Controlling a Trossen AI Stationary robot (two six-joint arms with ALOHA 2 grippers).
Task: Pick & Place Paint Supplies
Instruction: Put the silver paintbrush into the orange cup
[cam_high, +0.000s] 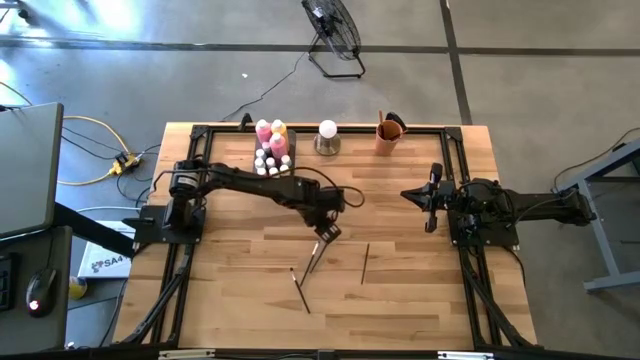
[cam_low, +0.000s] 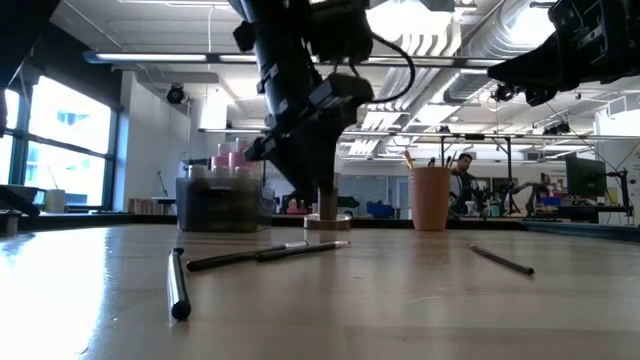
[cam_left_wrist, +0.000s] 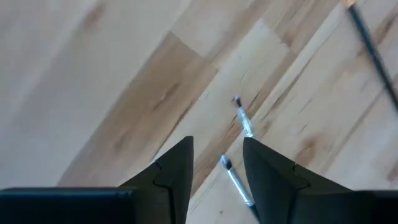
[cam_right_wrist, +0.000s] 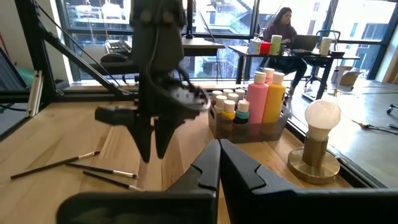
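Note:
Thin dark paintbrushes lie flat on the wooden table: two close together (cam_high: 314, 257), one nearer the front (cam_high: 300, 290), one to the right (cam_high: 365, 262). My left gripper (cam_high: 325, 234) hangs open just above the close pair, fingers pointing steeply down. In the left wrist view the bristle ends of these two brushes (cam_left_wrist: 244, 119) (cam_left_wrist: 235, 180) show on the table between the fingers, with nothing held. The pink, yellow and small white-capped bottles (cam_high: 272, 146) stand in a tray at the far edge. My right gripper (cam_right_wrist: 217, 149) waits shut at the table's right side (cam_high: 410, 194).
A white ball on a metal base (cam_high: 327, 138) and an orange cup (cam_high: 390, 135) stand at the far edge, right of the bottle tray (cam_right_wrist: 249, 127). A black frame (cam_high: 200, 135) runs round the table. Bare wood lies at the front. A person sits in the room beyond (cam_right_wrist: 280, 28).

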